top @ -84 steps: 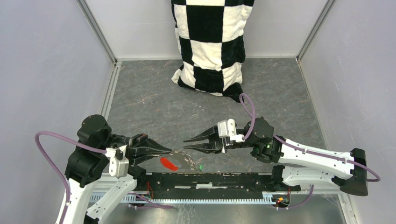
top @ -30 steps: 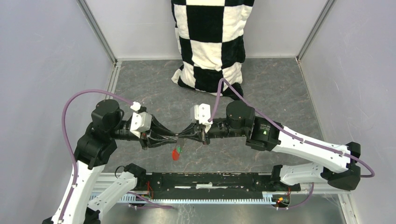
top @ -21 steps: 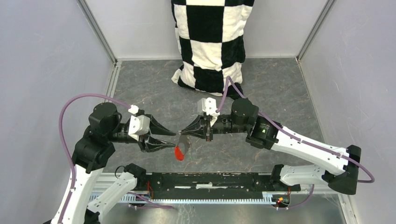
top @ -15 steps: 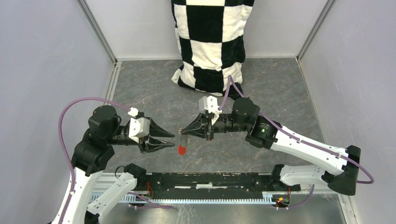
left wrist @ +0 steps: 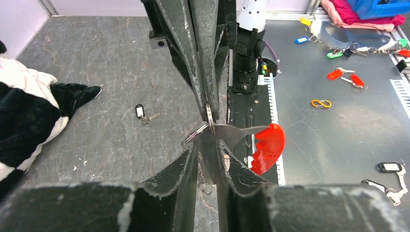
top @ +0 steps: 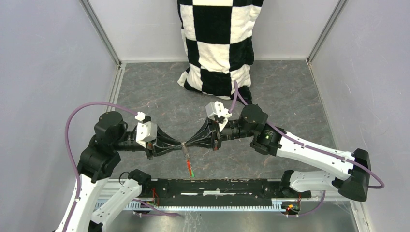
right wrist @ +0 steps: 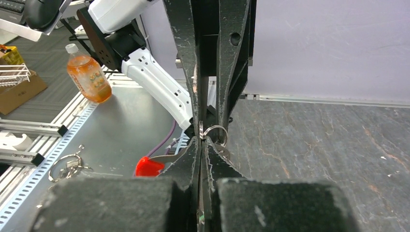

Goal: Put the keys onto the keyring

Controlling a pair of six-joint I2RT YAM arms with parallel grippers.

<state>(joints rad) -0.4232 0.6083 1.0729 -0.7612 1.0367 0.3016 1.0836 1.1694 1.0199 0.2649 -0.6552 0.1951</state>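
Note:
My left gripper (top: 180, 144) and right gripper (top: 187, 143) meet tip to tip above the floor. The keyring's silvery ring (left wrist: 210, 117) is pinched edge-on in the right fingertips; it also shows in the right wrist view (right wrist: 215, 131). The left fingers (left wrist: 191, 162) are part open around a flat metal piece that leads to the red tag (left wrist: 267, 147). The red tag (top: 188, 164) hangs below the tips with a bit of green, the green key (top: 192, 172), at its lower end. The black-tagged key (left wrist: 140, 111) lies on the floor, apart from both grippers.
A black-and-white checkered cloth bag (top: 217, 43) stands at the back middle. The black rail (top: 227, 186) runs along the near edge. Off the table lie loose tags and keys (left wrist: 343, 75), a bottle (right wrist: 89, 72) and a bunch of rings (right wrist: 67, 164).
Half a second ago my left gripper was open and apart from the right. It has now closed in and is part open at the right fingertips. The red tag hangs lower.

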